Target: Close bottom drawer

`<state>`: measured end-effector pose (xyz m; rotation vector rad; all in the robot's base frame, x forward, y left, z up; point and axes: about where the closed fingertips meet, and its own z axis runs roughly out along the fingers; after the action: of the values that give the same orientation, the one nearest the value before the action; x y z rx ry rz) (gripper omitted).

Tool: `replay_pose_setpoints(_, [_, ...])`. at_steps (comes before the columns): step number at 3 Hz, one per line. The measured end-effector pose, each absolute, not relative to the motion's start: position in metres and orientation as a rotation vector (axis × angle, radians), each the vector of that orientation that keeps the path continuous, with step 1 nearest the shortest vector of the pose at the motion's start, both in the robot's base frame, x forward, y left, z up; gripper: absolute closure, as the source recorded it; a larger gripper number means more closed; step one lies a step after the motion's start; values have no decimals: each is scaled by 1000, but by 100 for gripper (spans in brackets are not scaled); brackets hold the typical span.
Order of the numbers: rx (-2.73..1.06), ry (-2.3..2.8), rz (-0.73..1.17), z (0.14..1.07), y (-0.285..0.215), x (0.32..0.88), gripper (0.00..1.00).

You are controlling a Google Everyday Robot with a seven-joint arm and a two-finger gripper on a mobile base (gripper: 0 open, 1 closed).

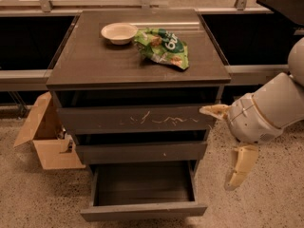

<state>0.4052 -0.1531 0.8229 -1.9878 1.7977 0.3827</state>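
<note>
Camera view: bottom drawer [142,211] pulled out; tool [216,148] right of cabinet [95,65], fingers spread wide, holding nothing. Best: lower, press flat front centrally, push straight.

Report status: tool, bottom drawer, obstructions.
Tool open, holding nothing, right of the cabinet. Bottom drawer pulled out, untouched. Cardboard box left of cabinet, off the drawer's path.

White lettering printed on green snack bag [163,46], lying on tabletop [90,65] beside bowl [119,33]; big rounded letters, creased, not readable as a word. No brand or number made out. Nothing else legible. Claw [216,148] at right, below tabletop edge, fingers spread wide apart; no marking readable on it.
</note>
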Motion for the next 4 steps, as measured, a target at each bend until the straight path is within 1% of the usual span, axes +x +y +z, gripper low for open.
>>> replay_pose_setpoints(1, [-2013, 1750, 501, 776, -130, 397, 0])
replay_pose_setpoints(2, [-2030, 1737, 501, 764, -127, 397, 0])
replay_pose_setpoints(4, [-2089, 1718, 581, 679, -122, 400, 0])
